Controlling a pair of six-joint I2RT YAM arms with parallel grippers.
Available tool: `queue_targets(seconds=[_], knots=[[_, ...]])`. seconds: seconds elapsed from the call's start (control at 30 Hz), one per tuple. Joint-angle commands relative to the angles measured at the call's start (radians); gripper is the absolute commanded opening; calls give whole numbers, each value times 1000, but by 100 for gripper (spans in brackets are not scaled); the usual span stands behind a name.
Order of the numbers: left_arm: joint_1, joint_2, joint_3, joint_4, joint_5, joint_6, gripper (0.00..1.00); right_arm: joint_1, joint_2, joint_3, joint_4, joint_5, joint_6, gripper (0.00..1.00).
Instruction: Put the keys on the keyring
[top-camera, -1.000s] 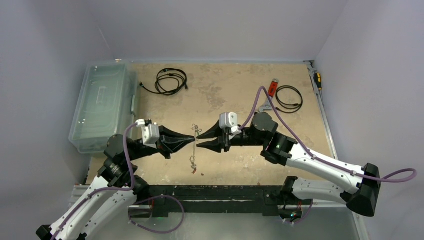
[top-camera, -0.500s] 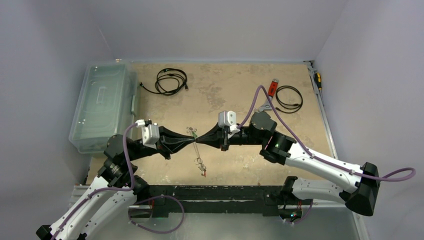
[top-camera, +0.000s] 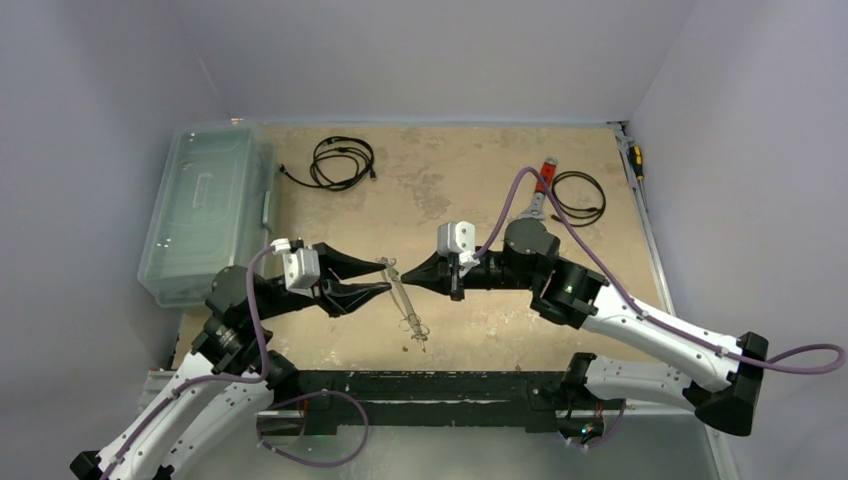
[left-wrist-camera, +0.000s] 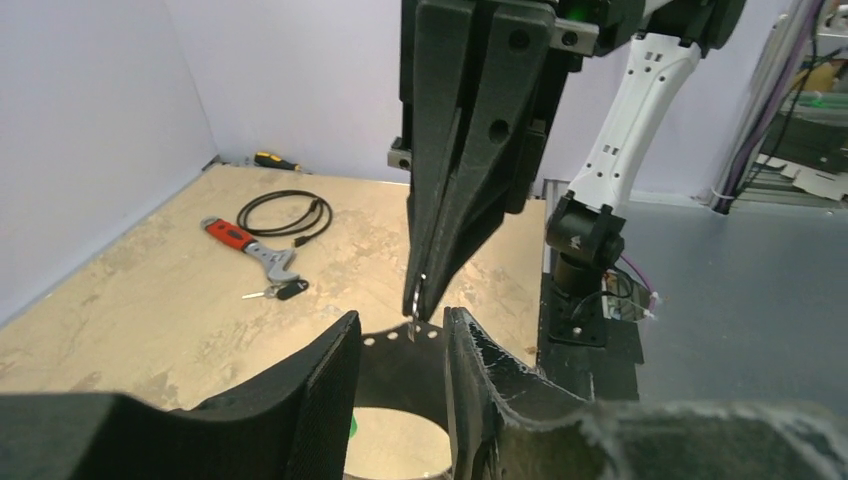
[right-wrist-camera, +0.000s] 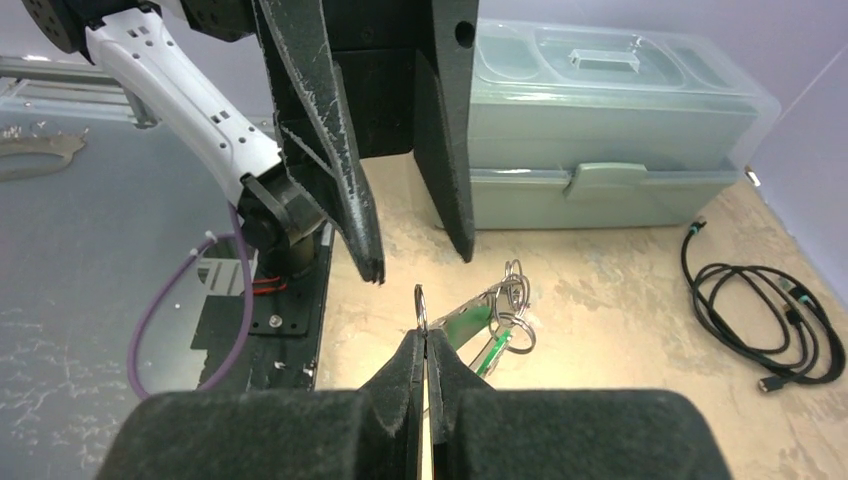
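Only right gripper (top-camera: 403, 272) tight on keyring (top-camera: 398, 290); left gripper (top-camera: 386, 275) ajar

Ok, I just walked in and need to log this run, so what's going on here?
The right gripper is shut on the edge of the keyring, holding it up with a few keys dangling below. The left gripper stands open right beside it, holding nothing. Another black-headed key lies beside the wrench, not yet on the ring.
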Motion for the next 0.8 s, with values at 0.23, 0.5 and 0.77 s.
queue_targets(seconds=[0.23, 0.5, 0.77], knots=[[-1, 58, 1, 80, 167, -11, 23, 5, -53, 93, -172, 96, -79, 0], [-3, 124, -30, 160, 210, -68, 24, 5, -48, 91, -187, 97, -83, 0], [-4, 138, -41, 178, 174, -77, 35, 5, -71, 82, -176, 59, -91, 0]])
